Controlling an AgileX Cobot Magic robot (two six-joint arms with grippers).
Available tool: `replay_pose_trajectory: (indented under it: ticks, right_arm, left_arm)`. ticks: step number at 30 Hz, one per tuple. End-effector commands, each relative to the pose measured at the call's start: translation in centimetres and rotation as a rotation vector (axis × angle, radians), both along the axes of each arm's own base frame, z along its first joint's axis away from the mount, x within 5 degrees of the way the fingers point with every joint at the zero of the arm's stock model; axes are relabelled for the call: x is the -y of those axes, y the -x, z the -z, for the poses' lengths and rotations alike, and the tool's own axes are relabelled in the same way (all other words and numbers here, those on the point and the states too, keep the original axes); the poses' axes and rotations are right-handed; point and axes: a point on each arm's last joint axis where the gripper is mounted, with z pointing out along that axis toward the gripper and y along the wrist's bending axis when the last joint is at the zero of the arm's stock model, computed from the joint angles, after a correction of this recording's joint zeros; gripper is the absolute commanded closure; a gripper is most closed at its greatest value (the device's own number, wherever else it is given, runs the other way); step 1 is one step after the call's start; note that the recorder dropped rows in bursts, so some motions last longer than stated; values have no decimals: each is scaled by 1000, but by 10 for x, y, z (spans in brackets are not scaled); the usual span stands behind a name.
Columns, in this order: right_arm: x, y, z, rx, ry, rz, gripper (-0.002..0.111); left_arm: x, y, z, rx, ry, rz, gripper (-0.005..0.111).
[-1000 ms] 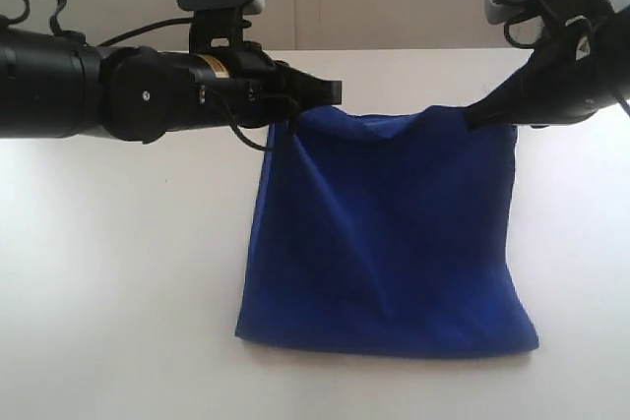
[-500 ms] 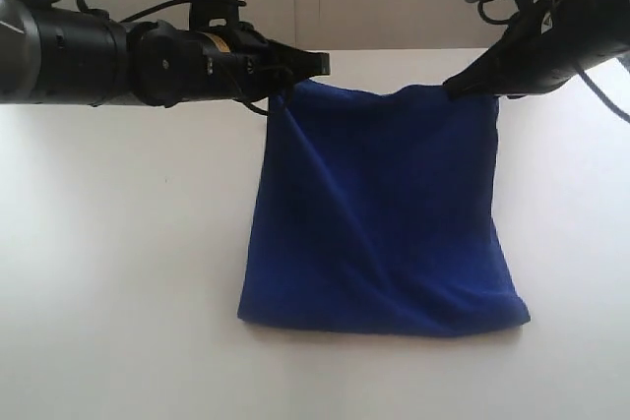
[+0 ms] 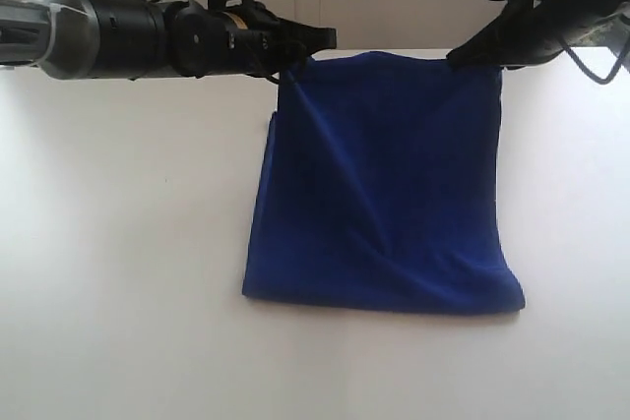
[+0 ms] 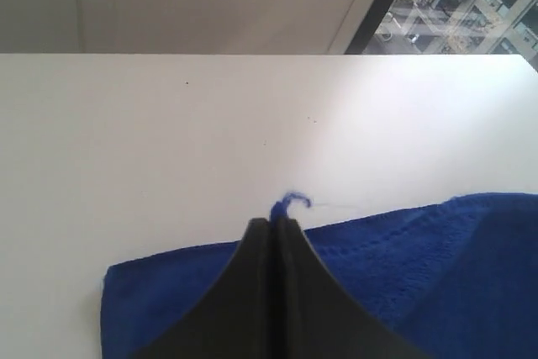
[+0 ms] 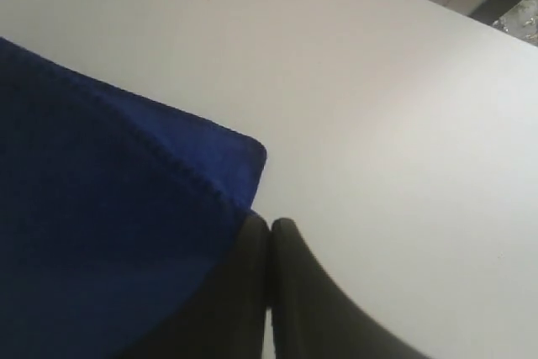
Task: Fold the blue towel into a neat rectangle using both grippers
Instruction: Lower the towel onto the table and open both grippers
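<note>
The left gripper and right gripper each clamp one upper corner of the towel (jaws pinched tight). Upper edge hangs above the table; lower fold rests on it.

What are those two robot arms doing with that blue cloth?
They are folding a blue towel. The left gripper is pinching one corner and the right gripper is pinching the other, and both are shut tight. Together they hold that edge up off the white table. The towel's other end rests on the table, nearer the camera. The cloth hangs between them with a few wrinkles, so it isn't a neat rectangle yet.
</note>
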Motion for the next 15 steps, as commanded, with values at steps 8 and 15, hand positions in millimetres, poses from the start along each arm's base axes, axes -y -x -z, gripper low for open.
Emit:
replay_pose_trajectory:
  ticks: [8,15]
  right_arm:
    - [6,-33,18,3,29,12,108]
    - [4,-44,37,-12,28,8,108]
  left_arm:
    - [-9,-30,13,-16,-23,-32,107]
    - [-6,-39,20,-25,-24,-34,107]
